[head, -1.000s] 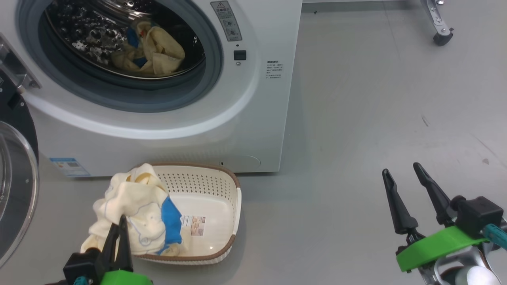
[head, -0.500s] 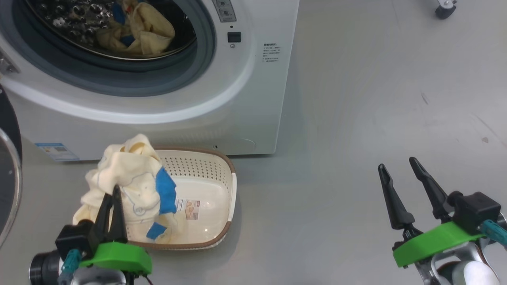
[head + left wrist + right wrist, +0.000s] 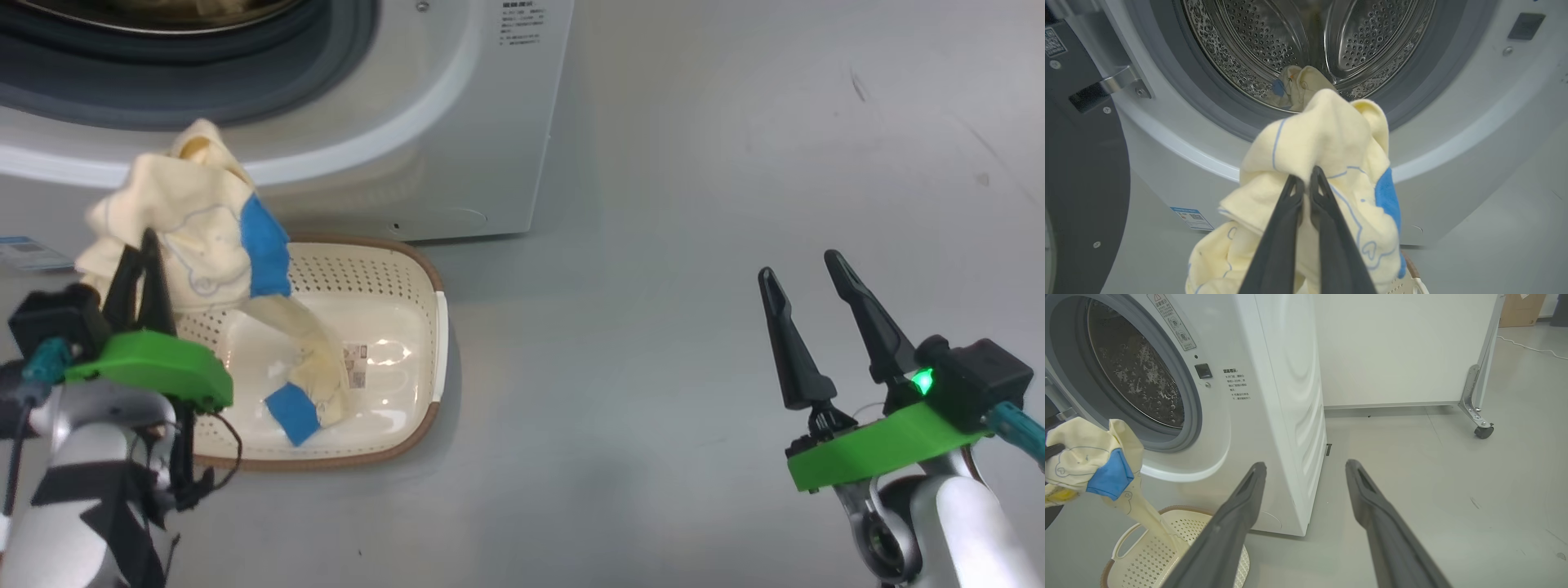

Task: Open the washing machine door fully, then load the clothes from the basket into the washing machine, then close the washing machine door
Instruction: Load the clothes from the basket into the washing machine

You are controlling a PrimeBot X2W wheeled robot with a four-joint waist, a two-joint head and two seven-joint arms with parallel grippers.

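Loading step: the left hand (image 3: pixel 140 245) is clamped on a cream garment (image 3: pixel 192 216) held above the left end of the basket (image 3: pixel 424 273), its tail trailing inside, in front of the washing machine (image 3: pixel 457 106). The right hand (image 3: pixel 800 265) hangs spread, empty. Next, the garment must rise through the opening into the drum (image 3: pixel 1249 45), where 1 piece (image 3: pixel 1300 81) lies.
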